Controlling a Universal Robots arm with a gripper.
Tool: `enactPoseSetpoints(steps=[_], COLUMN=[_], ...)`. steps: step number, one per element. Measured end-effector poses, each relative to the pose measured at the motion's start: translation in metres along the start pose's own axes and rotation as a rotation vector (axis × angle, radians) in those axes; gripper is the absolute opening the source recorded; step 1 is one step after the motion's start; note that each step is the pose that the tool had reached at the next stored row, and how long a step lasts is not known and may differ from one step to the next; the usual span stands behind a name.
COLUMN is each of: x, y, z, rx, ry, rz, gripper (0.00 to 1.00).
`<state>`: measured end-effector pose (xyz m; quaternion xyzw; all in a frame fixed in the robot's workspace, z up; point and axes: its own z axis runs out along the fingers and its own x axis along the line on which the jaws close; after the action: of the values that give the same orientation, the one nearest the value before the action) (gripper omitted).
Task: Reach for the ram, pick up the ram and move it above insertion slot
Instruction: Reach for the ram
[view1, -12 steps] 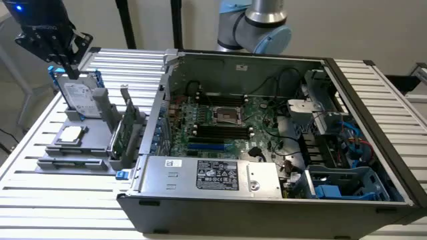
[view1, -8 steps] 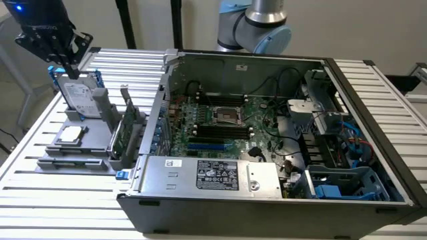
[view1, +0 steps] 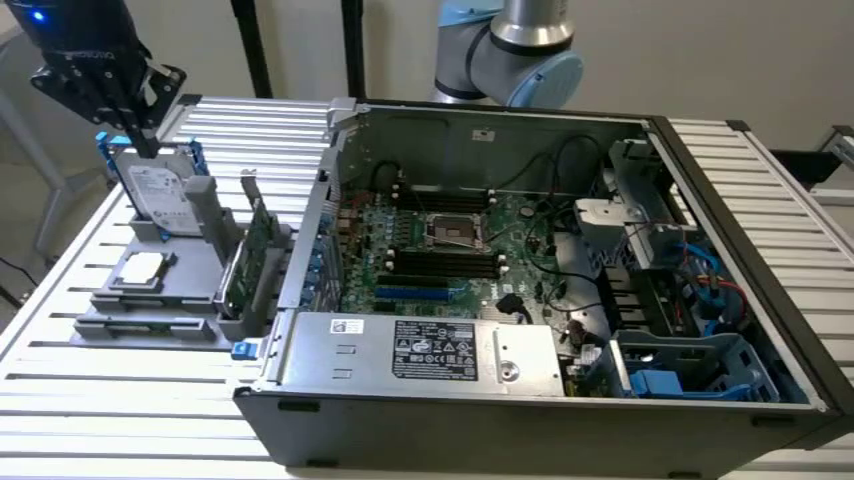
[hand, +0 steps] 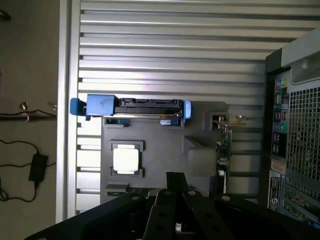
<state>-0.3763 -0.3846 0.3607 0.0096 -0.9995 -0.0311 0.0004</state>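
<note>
My black gripper hangs shut and empty at the exterior view's far left, just above the top edge of the silver hard drive in its blue frame. The ram is a long narrow stick standing edge-on in the front groove of the grey holder, well apart from the gripper. In the wrist view the gripper points over the holder, and a short end of the ram peeks out beside it. The black insertion slots lie on the motherboard inside the open computer case.
A green expansion card with a metal bracket stands upright in the holder beside the case wall. A square processor rests in the holder's middle. The slatted metal table surrounds everything. The arm's base rises behind the case.
</note>
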Motion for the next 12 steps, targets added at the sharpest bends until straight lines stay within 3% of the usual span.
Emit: enactPoseSetpoints(steps=[3,12], x=[0.0,0.005], y=[-0.0036,-0.0441], z=[-0.0002,0.0003], rx=[-0.002,-0.0029], ry=[0.0,-0.0001], rz=[0.0,0.0], gripper=[0.11,0.11])
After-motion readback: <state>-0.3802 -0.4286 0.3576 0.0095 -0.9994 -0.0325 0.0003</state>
